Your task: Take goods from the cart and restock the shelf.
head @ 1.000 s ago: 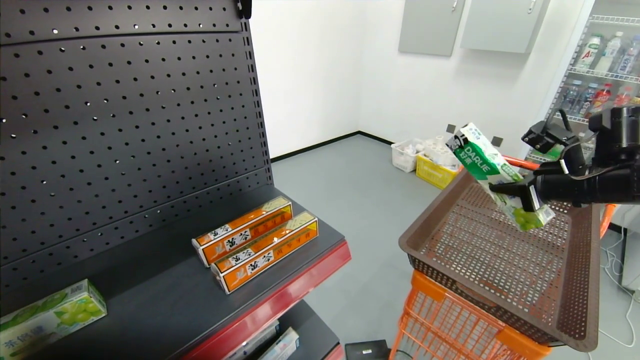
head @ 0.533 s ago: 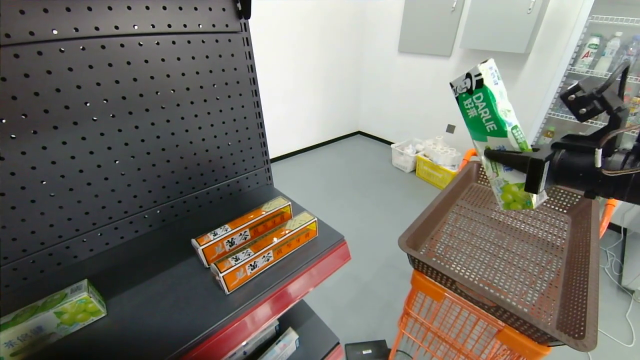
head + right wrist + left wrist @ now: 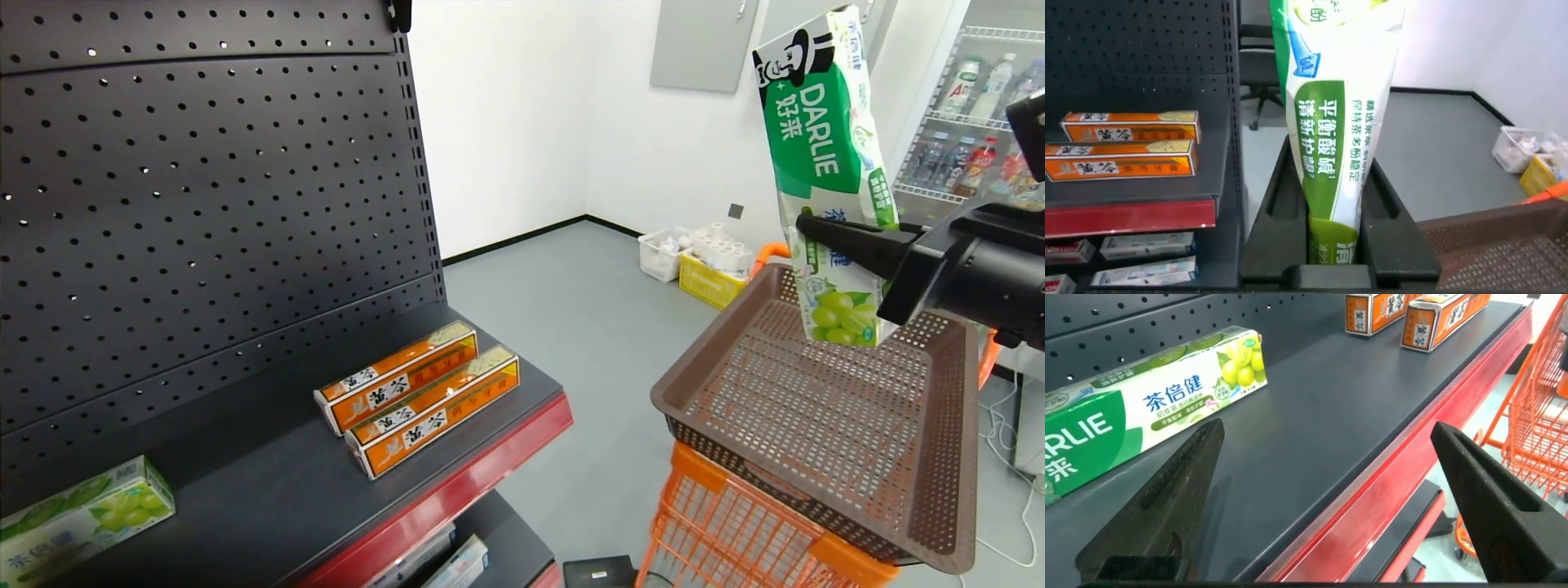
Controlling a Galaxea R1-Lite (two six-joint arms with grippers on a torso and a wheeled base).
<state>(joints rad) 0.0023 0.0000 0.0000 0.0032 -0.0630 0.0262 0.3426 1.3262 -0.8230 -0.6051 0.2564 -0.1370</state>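
Observation:
My right gripper is shut on a green-and-white toothpaste box, held nearly upright high above the brown perforated basket on the orange cart. In the right wrist view the toothpaste box stands clamped between the black fingers. My left gripper hangs open over the dark shelf, just in front of a matching green toothpaste box lying at the back. That green box lies at the shelf's near left in the head view.
Two orange boxes lie side by side on the shelf, near its red front edge. A black pegboard backs the shelf. White and yellow bins sit on the floor by the far wall. A drinks rack stands at the right.
My right gripper has lifted the toothpaste box higher above the basket and turned it from tilted to nearly upright. The shelf goods have not moved.

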